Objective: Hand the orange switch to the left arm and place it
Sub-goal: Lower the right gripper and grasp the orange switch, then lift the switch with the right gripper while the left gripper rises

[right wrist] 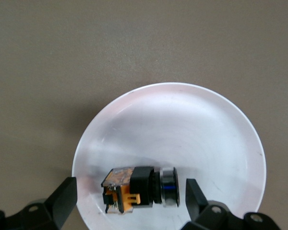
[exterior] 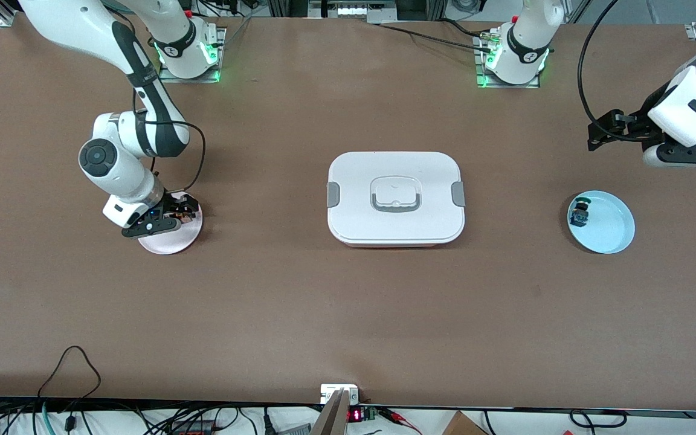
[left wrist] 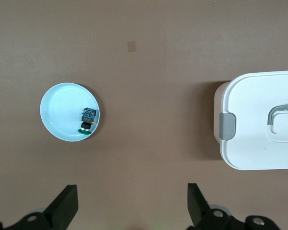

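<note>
My right gripper (right wrist: 127,199) hides most of the pale pink round plate (exterior: 173,241); its spread fingers flank the small black-and-orange switch (right wrist: 139,188), apparently untouched. My left gripper (left wrist: 132,203) waits wide open and empty above bare brown table (exterior: 348,314) beside the white lidded box (exterior: 395,198).

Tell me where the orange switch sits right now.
The orange switch lies on the pink plate toward the right arm's end of the table, between the open right gripper's fingers.

The table (exterior: 348,314) is showing a matt brown surface, smooth and paper-like. The box (exterior: 395,197) is looking like smooth white plastic with a soft sheen and grey clips. The pink plate (right wrist: 192,124) is gleaming, glossy, as is the blue plate (exterior: 611,226). The orange switch (right wrist: 139,188) is showing black and orange plastic with a shiny metallic ring.
</note>
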